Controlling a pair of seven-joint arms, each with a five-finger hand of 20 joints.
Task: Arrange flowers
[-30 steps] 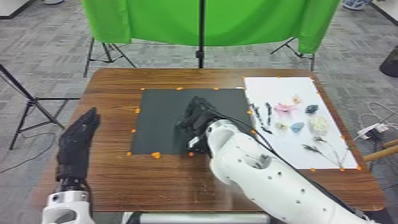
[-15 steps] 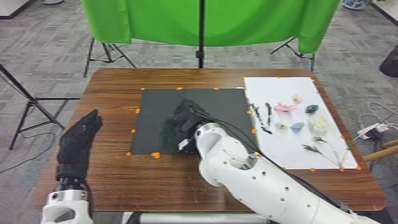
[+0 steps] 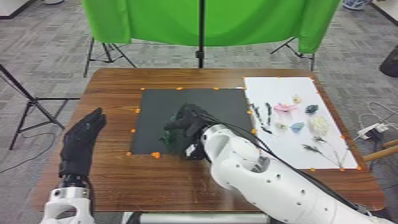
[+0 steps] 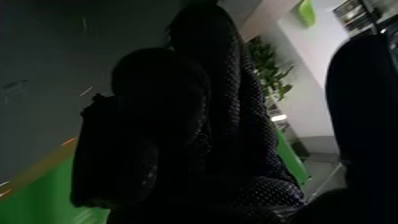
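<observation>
A: Position of the right hand (image 3: 188, 122)?
B: Over the black sheet (image 3: 162, 99), with a dark green sprig (image 3: 168, 137) just beside it on the sheet.
A: Grip?
B: Right: cannot tell whether it is gripping or free, nor whether it touches the sprig. Left hand (image 3: 83, 134): fingers straight and together, nothing in them, above the brown table (image 3: 115, 185).
A: Stock?
B: On the white sheet (image 3: 274, 152): pink flower (image 3: 284, 107), blue flower (image 3: 297, 127), cream flower (image 3: 319, 126), dried sprig (image 3: 314, 149), among others.
A: Step in hand, your judgement?
B: Laying greenery as the base of the arrangement; probably an early stage, since the blooms remain unplaced.
A: Next move?
B: Settle the sprig flat, part from it cleanly without dragging, lift, then cross to the white sheet for another piece. A light pinch is advised; the petals look fragile.
</observation>
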